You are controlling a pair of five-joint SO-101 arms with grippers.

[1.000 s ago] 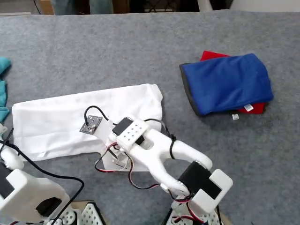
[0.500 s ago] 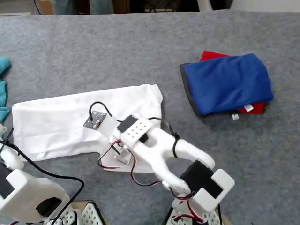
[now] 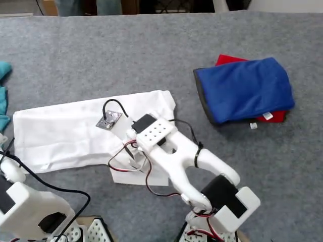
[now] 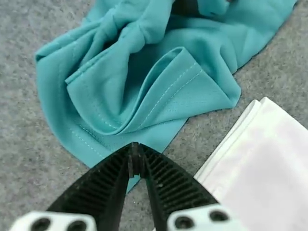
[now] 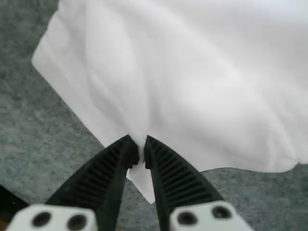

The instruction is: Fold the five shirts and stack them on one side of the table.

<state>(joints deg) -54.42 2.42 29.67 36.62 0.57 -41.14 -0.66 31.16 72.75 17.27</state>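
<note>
Pinching a fold of the flat white cotton shirt [image 5: 192, 72] near its edge, my right gripper [image 5: 138, 148] is clamped on the cloth. The shirt lies spread on the grey felt table [image 3: 126, 50]. My left gripper [image 4: 135, 156], fingers pressed together on nothing, hangs over the crumpled teal shirt [image 4: 144, 72]. The folded blue shirt [image 3: 245, 88] lies on the folded red shirt [image 3: 228, 60], well apart.

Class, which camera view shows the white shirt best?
The high view: the white shirt lies spread out, almost whole. The right wrist view gives a pinched edge, the left wrist view one corner.
</note>
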